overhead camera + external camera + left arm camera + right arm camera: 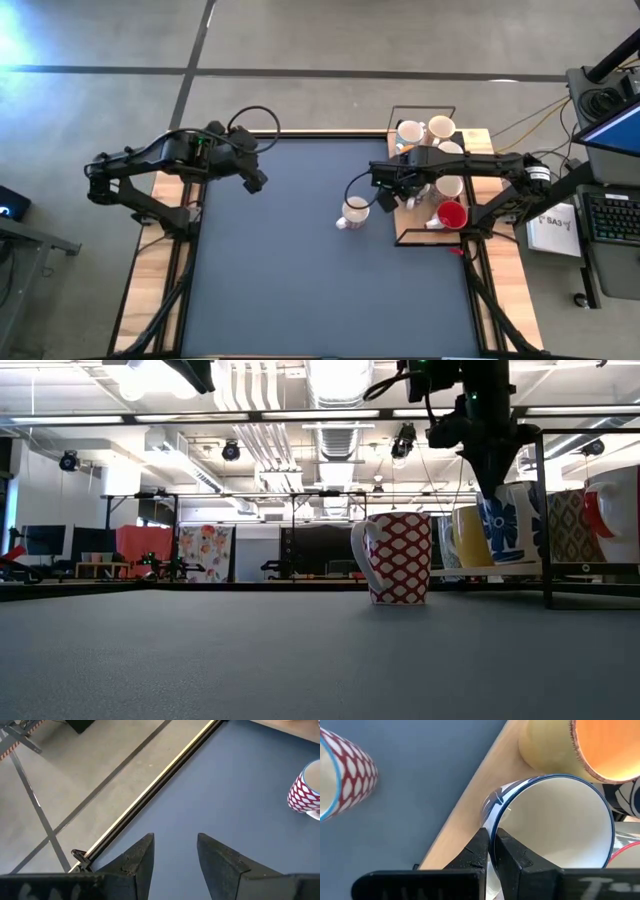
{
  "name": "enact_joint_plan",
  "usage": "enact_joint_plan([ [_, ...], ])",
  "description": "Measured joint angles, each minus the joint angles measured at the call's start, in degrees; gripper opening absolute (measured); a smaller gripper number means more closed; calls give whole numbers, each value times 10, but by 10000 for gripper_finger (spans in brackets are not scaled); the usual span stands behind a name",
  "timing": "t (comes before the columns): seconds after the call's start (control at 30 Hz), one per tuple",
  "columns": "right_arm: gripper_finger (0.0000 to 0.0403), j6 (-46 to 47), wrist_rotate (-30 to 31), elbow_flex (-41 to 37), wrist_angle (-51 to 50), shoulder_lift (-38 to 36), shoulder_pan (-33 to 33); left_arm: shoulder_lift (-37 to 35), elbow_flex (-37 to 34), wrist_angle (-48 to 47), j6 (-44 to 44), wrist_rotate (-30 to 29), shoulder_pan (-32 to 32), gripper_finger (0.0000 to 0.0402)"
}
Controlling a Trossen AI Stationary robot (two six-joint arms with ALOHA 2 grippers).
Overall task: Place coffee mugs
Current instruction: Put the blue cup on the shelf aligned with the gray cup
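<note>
A white mug with a red lattice pattern (353, 212) (397, 557) stands upright on the dark mat, handle toward the table's left. Several more mugs stand on a wooden tray (408, 232) at the right, among them a red one (452, 214) and a yellow one (468, 538). My right gripper (491, 831) reaches down over the tray's left edge and is shut on a blue-and-white flowered mug (555, 820) (510, 525). My left gripper (258, 183) (175, 837) hangs open above the mat's far left part, with nothing between its fingers. My right gripper pinches the flowered mug's wall at the rim (492, 820), one finger inside the mug and one outside. The fingers come from above, pointing steeply down. The mug stays upright at the tray's edge; whether its base is on the wood I cannot tell.
A thin black wire frame (425, 108) rises around the tray, with a post (545, 520) near the held mug. White mugs (441, 127) crowd the tray's far end. The mat (300, 280) is bare left of and in front of the lattice mug.
</note>
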Motion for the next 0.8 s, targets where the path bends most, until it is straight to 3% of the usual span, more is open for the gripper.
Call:
enact_joint_plan([
  [0.8, 14, -43, -11, -2, 7, 0, 0, 0, -9, 0, -20, 0, 0, 132],
])
